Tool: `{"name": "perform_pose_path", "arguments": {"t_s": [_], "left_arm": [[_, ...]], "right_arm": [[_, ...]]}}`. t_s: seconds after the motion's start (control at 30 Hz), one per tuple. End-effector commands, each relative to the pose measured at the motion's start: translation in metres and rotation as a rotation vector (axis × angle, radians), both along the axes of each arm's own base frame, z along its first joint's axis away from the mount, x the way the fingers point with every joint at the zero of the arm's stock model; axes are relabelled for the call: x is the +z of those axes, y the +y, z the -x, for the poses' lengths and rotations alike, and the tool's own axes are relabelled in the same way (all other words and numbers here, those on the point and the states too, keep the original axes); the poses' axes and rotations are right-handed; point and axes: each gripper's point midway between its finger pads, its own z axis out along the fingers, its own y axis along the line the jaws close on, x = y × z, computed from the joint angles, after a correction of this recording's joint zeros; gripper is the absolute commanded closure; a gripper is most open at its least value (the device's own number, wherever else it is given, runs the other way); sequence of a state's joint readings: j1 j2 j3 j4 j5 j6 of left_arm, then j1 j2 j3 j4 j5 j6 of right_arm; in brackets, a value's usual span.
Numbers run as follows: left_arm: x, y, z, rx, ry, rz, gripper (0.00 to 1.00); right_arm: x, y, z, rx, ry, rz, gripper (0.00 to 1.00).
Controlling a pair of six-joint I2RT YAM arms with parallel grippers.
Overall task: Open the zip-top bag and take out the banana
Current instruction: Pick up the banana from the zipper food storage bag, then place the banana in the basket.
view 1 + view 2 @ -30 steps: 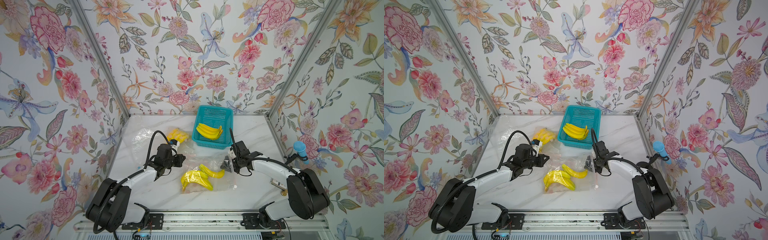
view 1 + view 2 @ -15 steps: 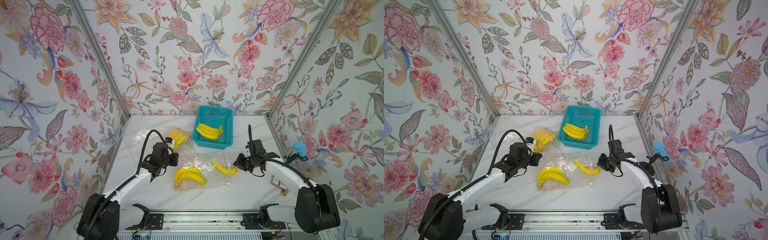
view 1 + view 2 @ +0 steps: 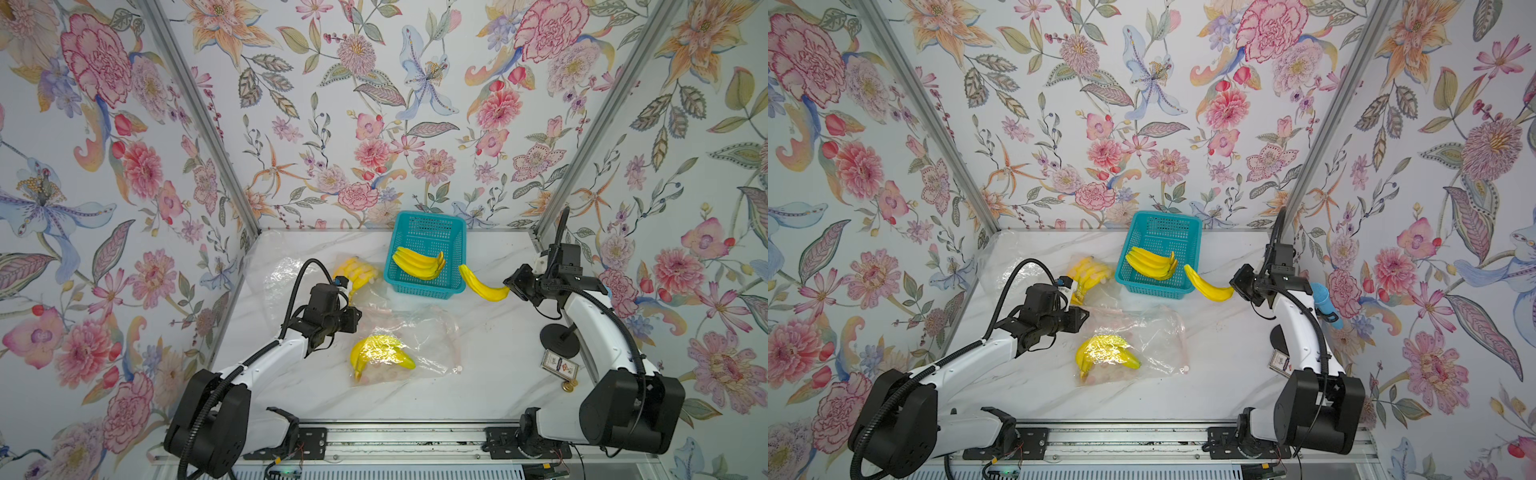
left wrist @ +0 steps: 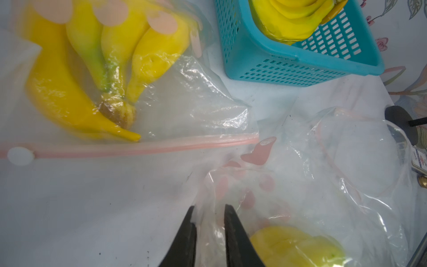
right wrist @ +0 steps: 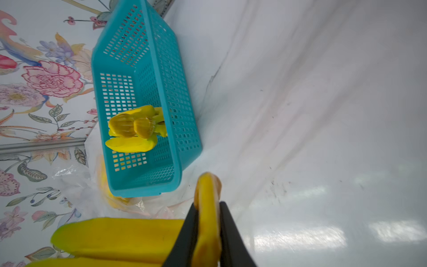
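Banana pinched in right fingers beside basket, left fingers slightly parted at zip-top bag edge

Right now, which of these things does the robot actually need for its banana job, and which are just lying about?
In the job: zip-top bag mid-table; its banana bunch; single banana, already out of it; teal basket, probably the drop-off.

Lying about: second bagged bunch; basket's bunch; black stand; small card.
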State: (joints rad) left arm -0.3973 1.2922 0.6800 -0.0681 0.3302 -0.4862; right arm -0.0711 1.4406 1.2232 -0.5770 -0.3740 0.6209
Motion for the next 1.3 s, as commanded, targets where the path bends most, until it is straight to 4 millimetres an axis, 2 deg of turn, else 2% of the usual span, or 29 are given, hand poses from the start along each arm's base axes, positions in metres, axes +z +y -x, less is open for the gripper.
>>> {"name": "perform_pose_path", "arguments": {"t_s": [0.0,0.07,0.17,0.33,0.43,0.57,0.7,0.8,0.9,0.93,1.0,1.1,1.17,1.27], "left_arm": [[0.01,-0.004,0.0,-0.02,0.006,0.033,0.66],[0.01,-0.004,0.005,-0.012,0.018,0.055,0.64],[0.011,-0.001,0.014,0.002,0.024,0.075,0.61],[0.013,0.005,0.025,0.033,0.044,0.083,0.59],[0.013,0.009,0.03,0.044,0.056,0.072,0.56],[0.014,0.013,0.032,0.056,0.056,0.058,0.56],[0.013,0.017,0.036,0.075,0.053,0.06,0.55],[0.014,0.019,0.037,0.087,0.048,0.068,0.55],[0.015,0.019,0.039,0.088,0.042,0.076,0.48],[0.016,0.019,0.039,0.087,0.036,0.077,0.42],[0.017,0.019,0.039,0.084,0.028,0.078,0.41],[0.015,0.019,0.04,0.078,0.026,0.077,0.41],[0.014,0.02,0.042,0.078,0.026,0.076,0.4],[0.01,0.023,0.046,0.084,0.03,0.072,0.4]], "right_arm": [[0.007,0.025,-0.046,0.028,-0.02,-0.048,0.82],[0.01,0.038,-0.081,0.042,-0.043,-0.042,0.82],[0.004,0.06,-0.126,0.071,-0.048,-0.062,0.82],[-0.017,0.087,-0.187,0.085,-0.055,-0.089,0.81],[-0.032,0.099,-0.209,0.09,-0.051,-0.098,0.79],[-0.049,0.111,-0.219,0.108,-0.028,-0.101,0.77],[-0.064,0.124,-0.216,0.14,-0.004,-0.095,0.73],[-0.061,0.131,-0.211,0.161,-0.006,-0.095,0.66],[-0.035,0.132,-0.206,0.192,-0.057,-0.078,0.55],[-0.021,0.13,-0.203,0.205,-0.082,-0.062,0.51],[0.003,0.126,-0.192,0.234,-0.118,-0.033,0.49],[0.03,0.113,-0.159,0.266,-0.14,0.013,0.47],[0.036,0.101,-0.128,0.28,-0.132,0.034,0.47],[0.022,0.077,-0.068,0.284,-0.078,0.051,0.47]]}}
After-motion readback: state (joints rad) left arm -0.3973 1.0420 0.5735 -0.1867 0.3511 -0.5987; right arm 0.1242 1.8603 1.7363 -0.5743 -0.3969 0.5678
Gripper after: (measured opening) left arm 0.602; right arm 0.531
